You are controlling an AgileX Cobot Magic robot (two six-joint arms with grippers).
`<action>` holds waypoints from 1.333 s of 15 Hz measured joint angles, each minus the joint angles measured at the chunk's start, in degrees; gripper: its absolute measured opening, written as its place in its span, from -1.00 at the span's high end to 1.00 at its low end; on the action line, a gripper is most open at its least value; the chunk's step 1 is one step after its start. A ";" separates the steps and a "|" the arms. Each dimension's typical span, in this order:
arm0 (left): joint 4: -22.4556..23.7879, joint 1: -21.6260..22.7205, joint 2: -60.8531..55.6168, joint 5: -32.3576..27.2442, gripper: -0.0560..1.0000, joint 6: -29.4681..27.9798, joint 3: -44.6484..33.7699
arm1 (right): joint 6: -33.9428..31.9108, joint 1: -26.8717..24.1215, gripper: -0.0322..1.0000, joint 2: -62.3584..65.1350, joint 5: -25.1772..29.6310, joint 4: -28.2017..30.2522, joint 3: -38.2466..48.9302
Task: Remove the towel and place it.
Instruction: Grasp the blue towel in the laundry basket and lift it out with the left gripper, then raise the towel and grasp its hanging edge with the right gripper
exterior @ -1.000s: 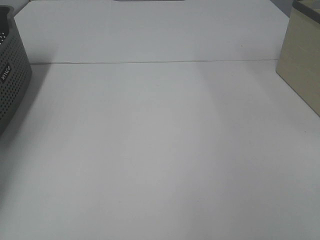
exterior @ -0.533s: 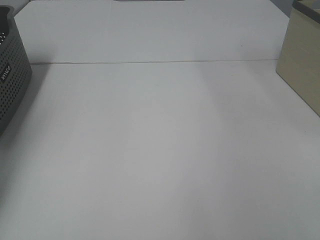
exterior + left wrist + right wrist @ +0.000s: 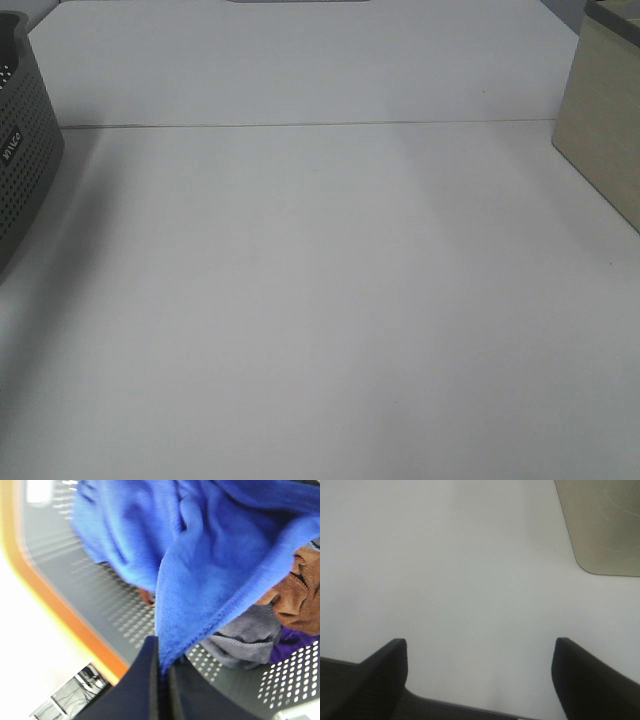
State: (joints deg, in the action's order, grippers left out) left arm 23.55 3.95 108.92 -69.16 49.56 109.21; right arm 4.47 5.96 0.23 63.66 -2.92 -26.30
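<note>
Pinching an edge of the blue towel [image 3: 215, 555] in our clenched left claw [image 3: 162, 667] inside the perforated grey basket [image 3: 75, 595], we judge removal begun; next it needs lifting clear onto the white surface [image 3: 320, 300], right claw [image 3: 479, 670] gaping empty.

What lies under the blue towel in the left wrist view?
Showing from under the towel: a brown cloth, a grey cloth and a purple cloth, against the perforated grey basket. Anything beneath the towel's bulk is covered.
</note>
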 joint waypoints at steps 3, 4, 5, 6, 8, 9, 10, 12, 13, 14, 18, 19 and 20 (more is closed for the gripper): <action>-0.11 -1.66 -5.67 -0.11 0.89 -0.06 0.00 | 0.00 0.00 -0.57 0.00 0.00 0.00 0.00; -0.11 -2.35 -8.02 -0.11 0.89 -0.06 0.00 | 0.00 0.00 -0.57 0.00 0.00 0.00 0.00; 0.06 -3.27 -10.03 0.06 0.89 -0.06 0.00 | 0.00 0.00 -0.57 0.00 0.00 -0.06 0.00; 0.29 -4.07 -12.15 0.40 0.89 -0.06 0.00 | 0.00 0.00 -0.57 0.00 0.00 -0.11 0.00; 0.74 -5.50 -14.95 1.20 0.89 -0.06 0.00 | 0.00 0.00 -0.57 0.00 0.00 -0.23 0.00; 1.20 -6.82 -17.02 1.83 0.89 -0.06 0.00 | 0.00 0.00 -0.57 0.00 0.00 -0.52 0.00; 1.78 -8.25 -18.79 2.46 0.89 -0.06 0.00 | 0.00 0.00 -0.57 0.00 0.00 -0.63 0.00; 4.76 -12.61 -22.92 6.53 0.89 -0.06 0.06 | 0.80 0.00 -0.57 -0.11 -0.74 -2.18 -0.17; 5.96 -14.44 -23.95 8.31 0.89 -0.06 0.06 | 2.23 0.00 -0.57 -1.26 -1.89 -3.15 -0.57; 6.76 -16.73 -24.69 9.85 0.89 0.00 0.06 | 4.70 0.00 -0.57 -2.98 -4.53 -4.58 -0.74; 10.71 -27.50 -25.67 14.04 0.89 0.11 0.06 | 18.16 0.00 -0.53 -13.58 -18.51 -17.59 -0.97; 12.38 -30.94 -25.73 15.07 0.89 0.57 0.06 | 24.24 0.00 -0.52 -17.59 -21.37 -23.89 -0.97; 13.01 -32.72 -25.73 15.30 0.89 0.86 0.06 | 27.79 0.00 -0.52 -19.88 -22.63 -27.33 -0.97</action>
State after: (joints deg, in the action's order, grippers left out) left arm 36.55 -28.76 83.19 -53.86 50.42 109.26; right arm 32.26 5.96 -19.65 41.02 -30.25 -27.27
